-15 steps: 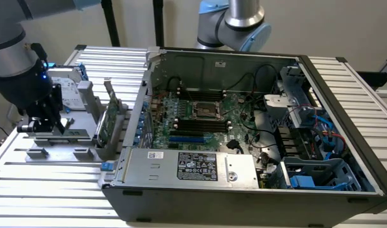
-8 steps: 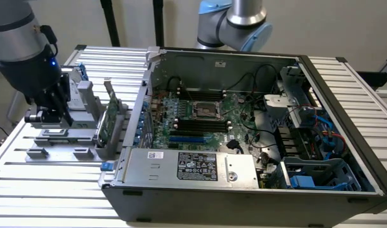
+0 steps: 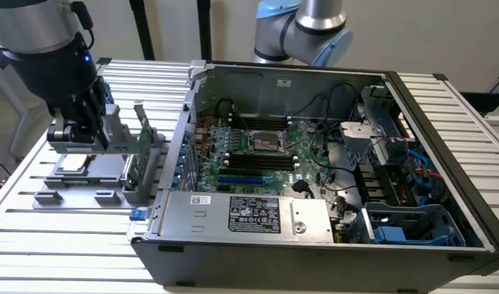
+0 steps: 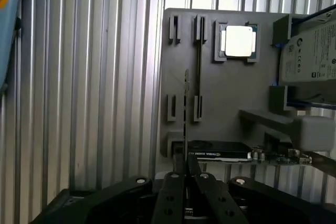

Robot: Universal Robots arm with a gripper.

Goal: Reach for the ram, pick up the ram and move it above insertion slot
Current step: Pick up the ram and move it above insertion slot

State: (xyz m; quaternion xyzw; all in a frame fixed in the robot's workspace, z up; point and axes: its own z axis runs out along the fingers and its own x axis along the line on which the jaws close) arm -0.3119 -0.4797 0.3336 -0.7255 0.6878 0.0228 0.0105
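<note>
The ram [image 4: 185,111] shows edge-on in the wrist view as a thin green stick reaching out from between the fingertips. My gripper [image 4: 185,176] is shut on its near end. The stick hangs above the grey holder plate [image 4: 231,103], beside a second stick standing in its clips on that plate. In the exterior view my gripper [image 3: 76,130] hovers over the holder plate [image 3: 70,184] at the exterior view's left, outside the open computer case [image 3: 315,245]. The black memory slots [image 3: 262,161] lie on the motherboard inside the case, well off to the exterior view's right of the gripper.
On the holder plate sit a silver processor [image 4: 239,41], a hard drive [image 4: 310,51] and a broader expansion card [image 4: 220,150], which stands upright [image 3: 139,160] next to the case wall. A ribbed aluminium table [image 3: 61,233] carries everything. Cables and a drive cage [image 3: 413,226] crowd the case's right side.
</note>
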